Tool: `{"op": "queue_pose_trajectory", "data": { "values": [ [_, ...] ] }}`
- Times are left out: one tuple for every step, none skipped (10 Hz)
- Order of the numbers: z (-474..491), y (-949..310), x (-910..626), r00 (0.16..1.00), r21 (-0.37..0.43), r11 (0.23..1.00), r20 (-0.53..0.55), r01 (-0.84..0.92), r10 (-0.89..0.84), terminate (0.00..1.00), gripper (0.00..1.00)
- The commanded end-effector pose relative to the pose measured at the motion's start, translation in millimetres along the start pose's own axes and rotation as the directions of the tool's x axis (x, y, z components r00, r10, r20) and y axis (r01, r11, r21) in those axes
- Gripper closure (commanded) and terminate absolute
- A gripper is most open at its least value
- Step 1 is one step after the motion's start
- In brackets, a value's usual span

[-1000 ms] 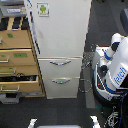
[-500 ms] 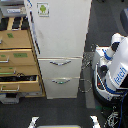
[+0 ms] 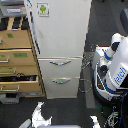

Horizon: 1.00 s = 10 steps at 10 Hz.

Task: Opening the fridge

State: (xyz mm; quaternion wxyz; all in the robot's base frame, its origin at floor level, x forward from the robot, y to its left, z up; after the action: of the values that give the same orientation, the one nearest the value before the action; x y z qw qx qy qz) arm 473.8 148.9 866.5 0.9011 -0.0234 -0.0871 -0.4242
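Note:
The tall white fridge (image 3: 60, 37) stands in the middle of the exterior view. Its large upper door is shut and carries a square sticker with a green mark (image 3: 43, 9) and a long vertical handle (image 3: 33, 25) near its left edge. Below are two shut drawers, each with a silver handle, the upper (image 3: 61, 63) and the lower (image 3: 61, 81). A white part of my arm (image 3: 41, 116) shows at the bottom edge, below and in front of the fridge and apart from it. I cannot tell how its jaws stand. Another white part (image 3: 94, 120) shows at the bottom right.
A tan wooden drawer cabinet (image 3: 15, 55) stands against the fridge on the exterior view's left, with lower drawers pulled out. A white and blue machine (image 3: 114, 70) with cables stands on the dark floor on the exterior view's right.

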Motion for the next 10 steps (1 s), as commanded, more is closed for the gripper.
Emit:
{"op": "queue_pose_trajectory", "data": {
  "values": [
    [50,99,108,0.994,0.193,0.976,-0.015,-0.100,0.105,0.00,0.00],
    [56,116,118,0.989,0.206,0.969,-0.029,-0.134,0.143,0.00,0.00],
    [63,137,131,0.981,0.231,0.957,-0.044,-0.173,0.188,0.00,0.00],
    [71,155,141,0.973,0.260,0.945,-0.060,-0.199,0.221,0.00,0.00],
    [90,188,160,0.956,0.299,0.920,-0.069,-0.252,0.285,0.00,0.00],
    [94,194,163,0.953,0.308,0.914,-0.066,-0.263,0.296,0.00,0.00],
    [107,208,177,0.948,0.322,0.906,-0.067,-0.275,0.312,0.00,0.00],
    [117,216,192,0.944,0.333,0.899,-0.068,-0.284,0.324,0.00,0.00],
    [126,224,203,0.939,0.330,0.895,-0.067,-0.299,0.338,0.00,0.00],
    [137,243,223,0.929,0.325,0.888,-0.069,-0.324,0.364,0.00,0.00]
  ]
}}
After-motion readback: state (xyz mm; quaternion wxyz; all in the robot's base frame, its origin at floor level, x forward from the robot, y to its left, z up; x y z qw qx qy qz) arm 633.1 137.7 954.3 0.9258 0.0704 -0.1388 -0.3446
